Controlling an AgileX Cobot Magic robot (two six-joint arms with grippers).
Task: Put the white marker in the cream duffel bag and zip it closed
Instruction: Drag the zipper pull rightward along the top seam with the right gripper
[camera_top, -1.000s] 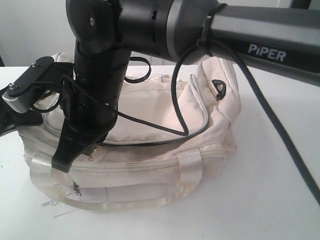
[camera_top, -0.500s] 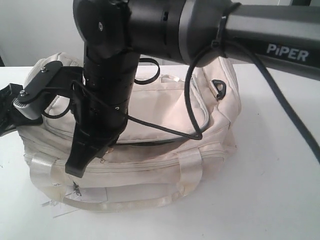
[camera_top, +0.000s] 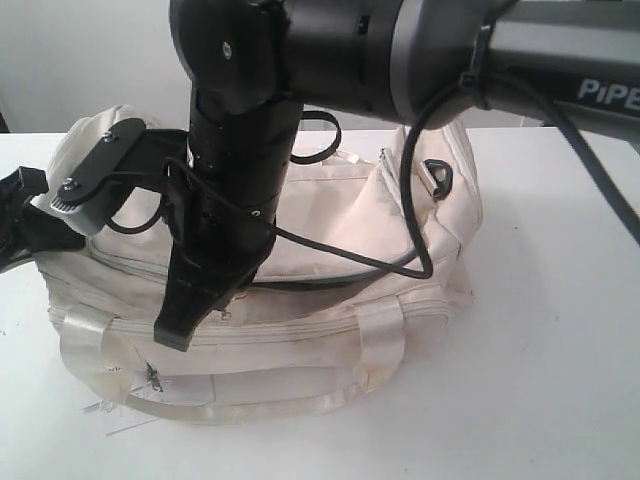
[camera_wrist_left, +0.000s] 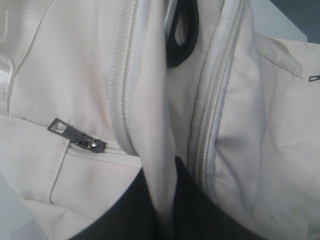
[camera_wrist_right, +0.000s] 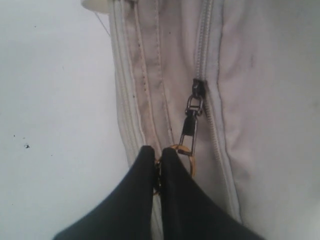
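On the white bench (camera_top: 560, 380), the cream duffel bag (camera_top: 420, 210) was held in two grips.
Right fingers (camera_wrist_right: 137, 190) were clenched on the gold-ringed zipper pull (camera_wrist_right: 189, 127) at the bag's front; left fingers (camera_wrist_left: 192, 210) pinched a fold of cream fabric (camera_wrist_left: 157, 150) between two zipper tracks (camera_wrist_left: 122, 75), near a black D-ring (camera_wrist_left: 182, 40). The bag sat upright mid-bench, a shiny strap handle (camera_top: 380, 340) hanging down its near side.

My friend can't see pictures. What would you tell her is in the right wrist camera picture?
The right gripper has its two black fingers pinched shut on the gold ring hanging from the dark zipper pull of the cream duffel bag. The zipper runs along the bag's fabric, and the white table shows beside the bag.
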